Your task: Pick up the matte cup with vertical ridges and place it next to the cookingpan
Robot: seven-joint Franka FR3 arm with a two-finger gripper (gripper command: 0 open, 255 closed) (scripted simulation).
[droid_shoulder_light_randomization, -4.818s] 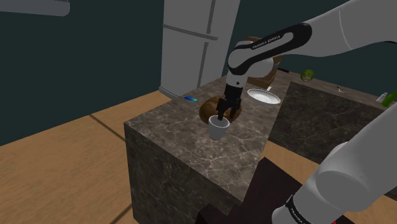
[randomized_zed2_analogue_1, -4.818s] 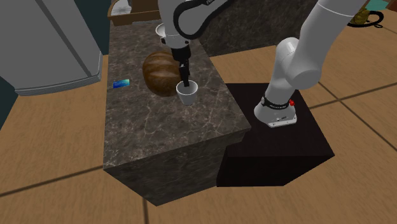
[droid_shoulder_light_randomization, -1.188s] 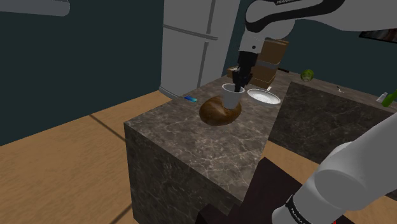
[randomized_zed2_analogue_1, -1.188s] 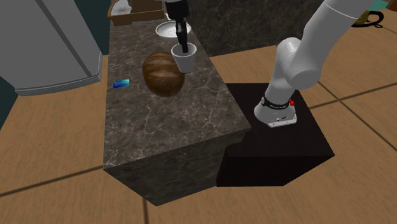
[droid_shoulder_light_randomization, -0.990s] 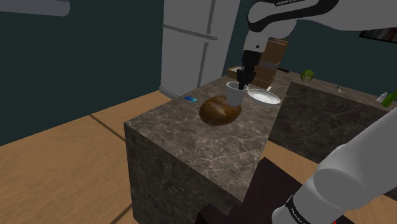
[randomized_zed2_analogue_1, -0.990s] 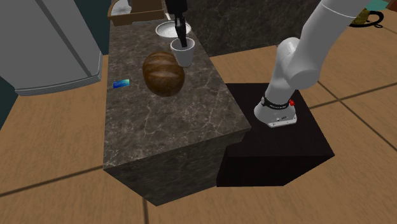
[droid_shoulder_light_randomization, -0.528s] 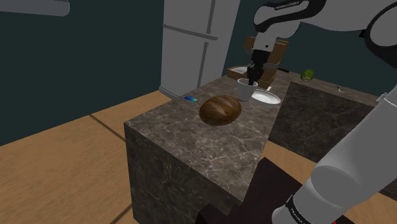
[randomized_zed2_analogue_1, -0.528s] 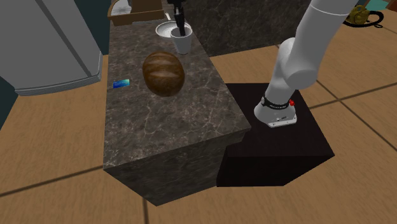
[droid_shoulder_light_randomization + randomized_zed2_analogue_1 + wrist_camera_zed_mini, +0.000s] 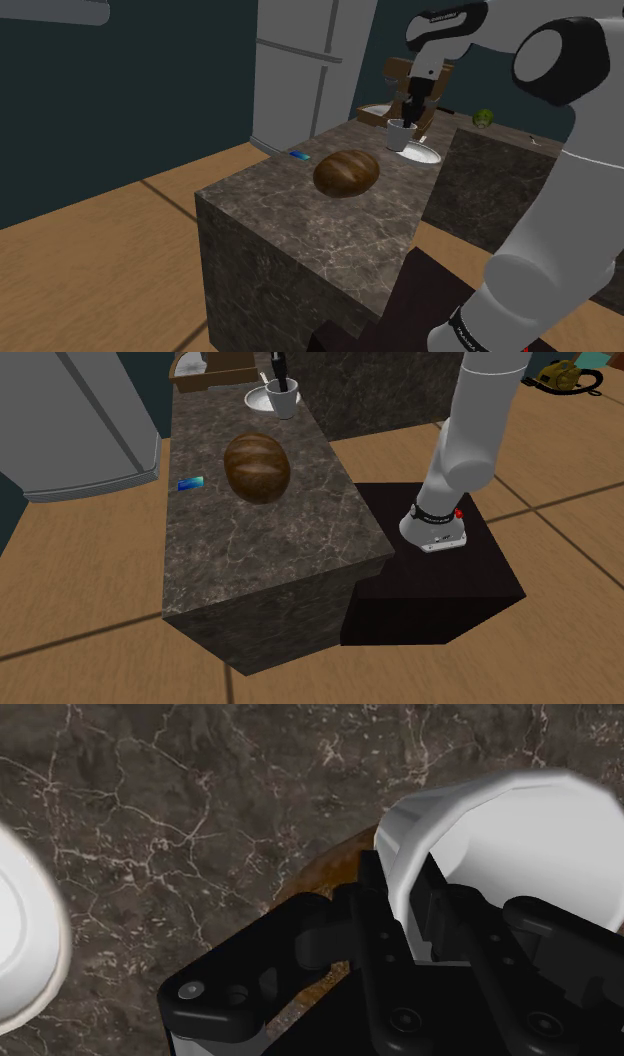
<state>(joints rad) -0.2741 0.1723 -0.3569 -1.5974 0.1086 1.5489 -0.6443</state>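
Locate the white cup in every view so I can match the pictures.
Shoulder view: cup right of centre, near the top, at the far end of the counter, under the gripper.
Second exterior view: cup at top centre, again at the counter's far end.
Wrist view: cup with its wall clasped between the fingers.
Shared landmark: the dark veined counter; the brown loaf marks it in both exterior views.

The cup (image 9: 399, 135) was plain white and the claw (image 9: 409, 112) all black. The desk (image 9: 300, 230) was dark grey-brown, veined with pale branching lines. The rounded object (image 9: 346, 173) was brown with darker bands, the pan (image 9: 424, 153) white, the small flat item (image 9: 298, 156) blue.
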